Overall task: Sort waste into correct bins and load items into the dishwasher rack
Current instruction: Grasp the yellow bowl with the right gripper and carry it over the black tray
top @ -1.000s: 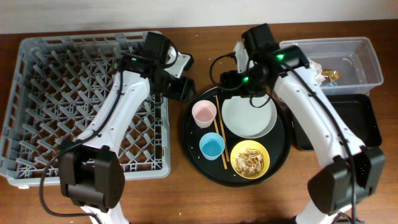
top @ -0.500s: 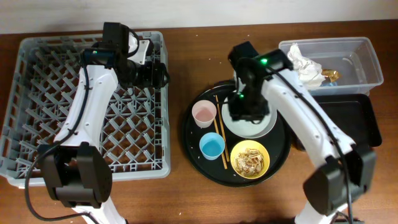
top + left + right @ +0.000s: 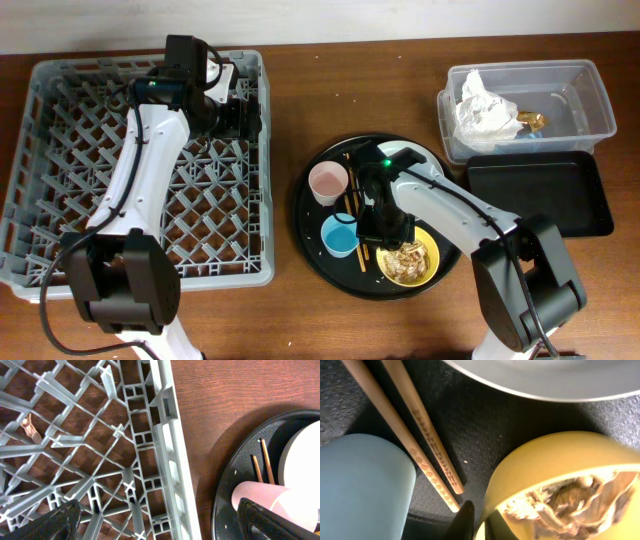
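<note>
The grey rack [image 3: 150,460] fills the left half of the view, its lattice floor and upright pegs seen from above, with the brown table [image 3: 225,390] showing through the gaps. A small brown scrap [image 3: 29,430] lies among the bars near the left edge. The rack's right wall runs from the top down to the bottom middle. Bare table lies right of it, then the curved rim of a round black tray [image 3: 235,475]. On the tray, two chopsticks [image 3: 262,462] lie side by side, their lower ends hidden behind a pink cup [image 3: 265,505]. A pale plate [image 3: 305,455] sits just right of them. The left gripper [image 3: 160,522] has its dark fingers [image 3: 50,522] spread to the bottom corners, holding nothing.
</note>
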You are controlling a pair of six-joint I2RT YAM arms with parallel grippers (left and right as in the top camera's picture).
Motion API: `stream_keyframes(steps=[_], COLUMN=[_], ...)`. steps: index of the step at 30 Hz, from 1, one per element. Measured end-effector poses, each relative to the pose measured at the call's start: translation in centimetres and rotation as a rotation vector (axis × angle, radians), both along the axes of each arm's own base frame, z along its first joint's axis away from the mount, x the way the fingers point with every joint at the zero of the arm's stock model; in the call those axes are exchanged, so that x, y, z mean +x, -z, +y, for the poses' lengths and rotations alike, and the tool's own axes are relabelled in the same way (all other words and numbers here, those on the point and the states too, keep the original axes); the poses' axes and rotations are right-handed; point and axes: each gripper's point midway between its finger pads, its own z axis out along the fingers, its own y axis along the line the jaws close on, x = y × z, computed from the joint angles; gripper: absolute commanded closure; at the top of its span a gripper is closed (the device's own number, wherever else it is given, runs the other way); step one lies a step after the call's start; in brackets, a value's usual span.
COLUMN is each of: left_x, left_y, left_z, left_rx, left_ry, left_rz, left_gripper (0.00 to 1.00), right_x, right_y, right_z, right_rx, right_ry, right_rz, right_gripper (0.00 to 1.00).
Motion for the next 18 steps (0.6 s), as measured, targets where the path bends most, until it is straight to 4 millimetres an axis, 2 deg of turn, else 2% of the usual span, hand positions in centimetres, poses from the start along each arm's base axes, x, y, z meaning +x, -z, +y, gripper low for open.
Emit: stream_keyframes(steps=[4,6,8,9,11,13,14,15,18], left_x=[0.0,0.0,0.0,0.0,0.0,0.0,0.0,0.0,0.0], left_y=[0.0,0.0,0.0,0.0,0.0,0.0,0.0,0.0,0.0], left_z=[0.0,0.0,0.1,0.1,0.1,0.1,0.1,0.1,0.1], left_rx=[0.0,0.001,0.005,0.007,0.007,0.007,0.007,0.007,0.007], left_ry=[0.0,0.0,-0.002,-0.003,-0.003,-0.003,-0.003,-0.003,-0.003], left_rz=[0.0,0.0,0.0,-0.001,-0.001,-0.001,-0.001,-0.001,-0.001], left_gripper=[0.01,0.01,0.01,0.01,0.01,0.01,0.01,0.01,0.01], right_x=[-0.9,-1.7,-0.7,0.9,2.5,4.0,5.0,5.4,6.4], right_y=[-0.2,-1.2,-4.3,-6.6,-9.5,-11.2,-11.4,-11.7,-14.1], right_z=[-0.4,-0.9,-0.5,-0.1,-0.6,-2.8,-5.2,-6.3,-12.3], right_rx=[-0.019,-0.041,-0.027,0.003,0.022,0.011,0.014,0.013,0.022], right_ry=[0.008,-0.008,-0.048,-0.064,-0.067,-0.044,-0.012,0.013,0.111], right_rz=[0.04,0.085,0.087,0.035,-0.012,-0.042,-0.054,-0.063,-0.157], right_gripper=[0.96,0.96,0.96,0.96,0.96,0.96,0.96,0.96,0.96])
